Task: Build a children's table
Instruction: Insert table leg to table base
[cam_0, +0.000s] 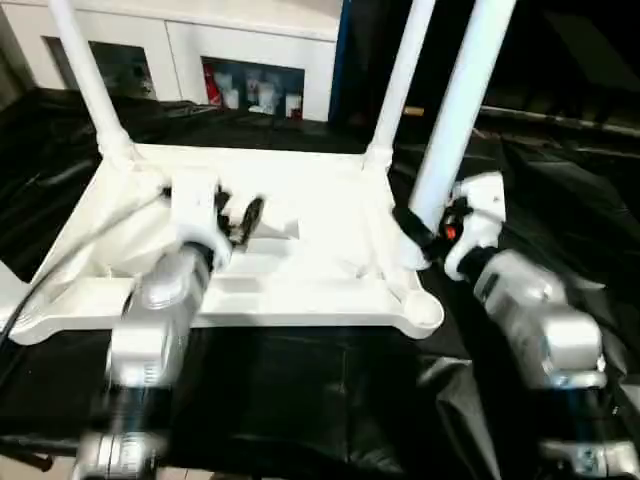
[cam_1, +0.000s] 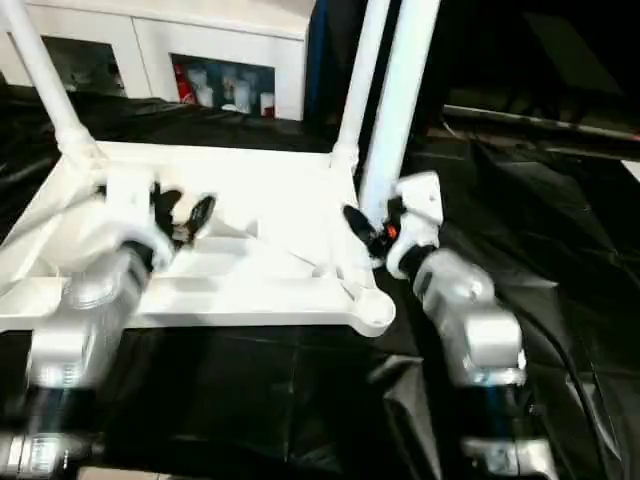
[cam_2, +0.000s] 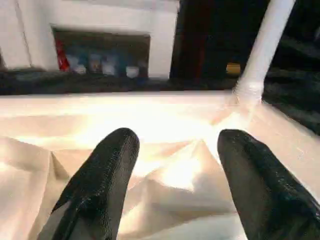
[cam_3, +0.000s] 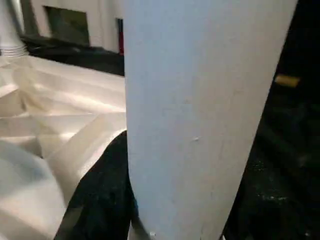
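Observation:
The children's table lies upside down on black sheeting, the ribbed underside of its white top (cam_0: 330, 190) facing up. One white leg (cam_0: 88, 85) stands in the far left corner socket and another (cam_0: 402, 85) in the far right one. My right gripper (cam_0: 425, 232) is shut on a third leg (cam_0: 458, 115), held nearly upright with its lower end at the top's right rim, just behind the bare near right corner socket (cam_0: 425, 312). That leg (cam_3: 200, 110) hides one finger in the right wrist view. My left gripper (cam_0: 238, 215) hovers open over the ribs, holding nothing.
A white cabinet (cam_0: 250, 45) with glass doors and small items inside stands behind the work. Crumpled black sheeting (cam_0: 330, 400) covers the surface all around the top. A dark cable (cam_0: 20, 310) runs off at the near left corner.

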